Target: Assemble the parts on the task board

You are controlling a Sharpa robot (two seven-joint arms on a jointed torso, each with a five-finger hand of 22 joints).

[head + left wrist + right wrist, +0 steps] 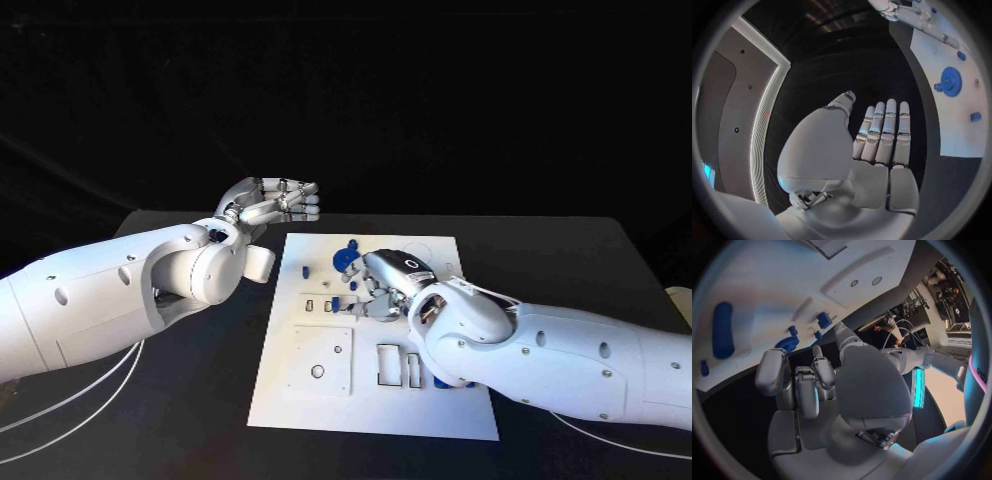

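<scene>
Head view has the right hand well above the task board, fingers curled over the blue parts; whether it grips one, I cannot tell. Risk: nudging neighbours. Left hand hovers open beyond the desk.

The task board is white, marked with thin dark rectangular outlines and small dark rings, and it lies on a black desk. The parts on it are blue, among them a toothed blue gear. Both arms are white, and the left hand is white, with white fingers and silver joints; the back of the right hand is silver.
</scene>
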